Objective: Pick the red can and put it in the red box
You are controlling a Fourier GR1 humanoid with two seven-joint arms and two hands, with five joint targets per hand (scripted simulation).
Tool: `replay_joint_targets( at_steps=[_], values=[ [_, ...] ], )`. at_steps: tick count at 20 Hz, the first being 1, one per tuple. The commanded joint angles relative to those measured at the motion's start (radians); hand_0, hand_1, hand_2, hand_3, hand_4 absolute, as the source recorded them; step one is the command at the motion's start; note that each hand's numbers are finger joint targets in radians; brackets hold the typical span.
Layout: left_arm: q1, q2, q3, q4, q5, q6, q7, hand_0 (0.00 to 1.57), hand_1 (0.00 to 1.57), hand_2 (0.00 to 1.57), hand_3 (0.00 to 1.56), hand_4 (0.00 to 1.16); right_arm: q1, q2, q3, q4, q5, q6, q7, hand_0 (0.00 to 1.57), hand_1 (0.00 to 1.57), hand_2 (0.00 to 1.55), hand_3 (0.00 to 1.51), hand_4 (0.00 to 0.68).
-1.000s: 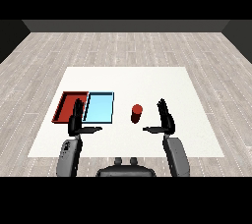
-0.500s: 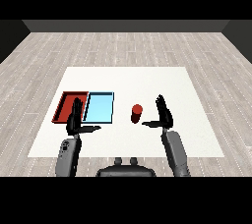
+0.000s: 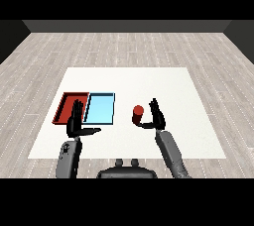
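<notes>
red can (image 3: 138, 114) upright on table, right hand (image 3: 156, 116) open just beside it

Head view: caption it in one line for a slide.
Right hand open beside the upright red can; left hand open near the red tray.

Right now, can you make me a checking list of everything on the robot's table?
Surface: flat white table, on pale wood-plank floor.
Job's things: small red cylinder can upright on the table, right of the trays; shallow red tray holds nothing.
Clutter: shallow light blue tray beside the red tray, holds nothing.
Hands: right robot hand open, beside the can, not curled round it; left robot hand open, near the trays' front edge.
Cables: nothing seen.
Surroundings: dark wall behind.
</notes>
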Motion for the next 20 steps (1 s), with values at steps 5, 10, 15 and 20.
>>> replay_joint_targets(
  at_steps=[5,10,15,20],
  values=[
    [-0.009,-0.012,0.005,0.038,-0.003,0.01,-0.045,0.0,0.0,0.0,0.0,0.0,-0.028,0.001,0.095,0.037,-0.075,-0.064,-0.023,0.0,0.0,0.0,0.0,0.0],
    [-0.018,0.053,0.06,0.065,0.032,-0.057,-0.066,0.0,0.0,0.0,0.0,0.0,-0.1,0.001,0.051,0.188,-0.134,-0.033,-0.096,0.0,0.0,0.0,0.0,0.0],
    [0.007,-0.002,-0.004,-0.04,0.011,-0.007,0.022,0.0,0.0,0.0,0.0,0.0,-0.133,0.001,0.036,0.277,-0.126,-0.002,-0.121,0.0,0.0,0.0,0.0,0.0],
    [0.044,-0.008,-0.013,-0.051,-0.006,-0.003,0.004,0.0,0.0,0.0,0.0,0.0,-0.154,0.001,0.135,0.288,-0.216,-0.079,-0.153,0.0,0.0,0.0,0.0,0.0]
  ],
)
